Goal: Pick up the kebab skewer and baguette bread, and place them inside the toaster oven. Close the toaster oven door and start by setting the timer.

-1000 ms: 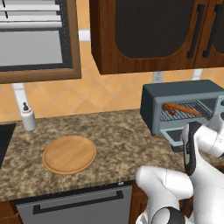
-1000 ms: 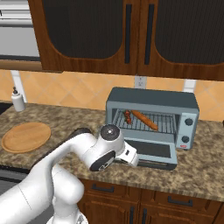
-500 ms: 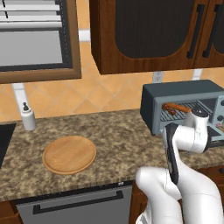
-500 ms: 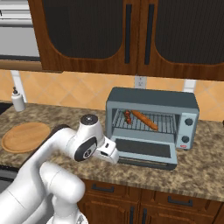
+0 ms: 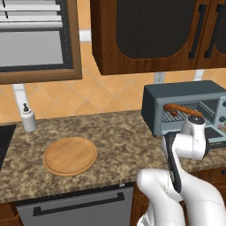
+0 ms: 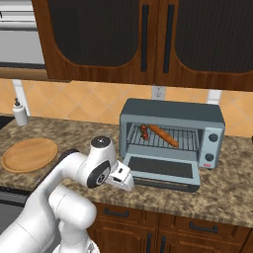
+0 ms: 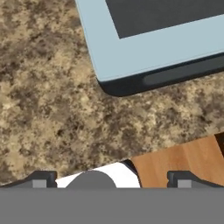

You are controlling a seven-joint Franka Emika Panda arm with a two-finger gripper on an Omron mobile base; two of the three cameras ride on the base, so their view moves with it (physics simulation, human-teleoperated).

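Speckled brown granite table (image 6: 232, 197) is carrying everything, w/ dark wood wall cabinets (image 6: 148, 39) hanging above. Boxy blue-grey metal toaster oven (image 6: 173, 111) is sitting at the table's right end, approx. against the tiled wall. Its door, a grey-framed flap w/ dark glass window (image 6: 160, 170), is lying folded down flat over the table front, bar handle (image 7: 183, 74) facing the robot. Round wooden board (image 5: 69, 155) is resting well apart to the left, nothing on it. Long slim orange-brown baguette (image 6: 164, 135) is lying on the wire rack inside the oven; short skewer of dark red chunks (image 6: 144, 131) is lying just beside its left end, also on the rack. White soap bottle (image 5: 28, 119) is standing by the wall, far left.

Pincer (image 6: 124, 179) is hovering low at the door's left front corner, fingers spread wide, gripping nothing; fingertips (image 7: 41, 178) are showing far apart in the hand view.

Judgement: both foods appear loaded, so closing the door is the step in hand. Risks: fingers catching the door's corner instead of getting under the handle, so the flap slips off; pushing too hard and shifting the whole oven backwards; door stopping partly shut, leaving timer knob (image 6: 213, 138) set on an unclosed oven.
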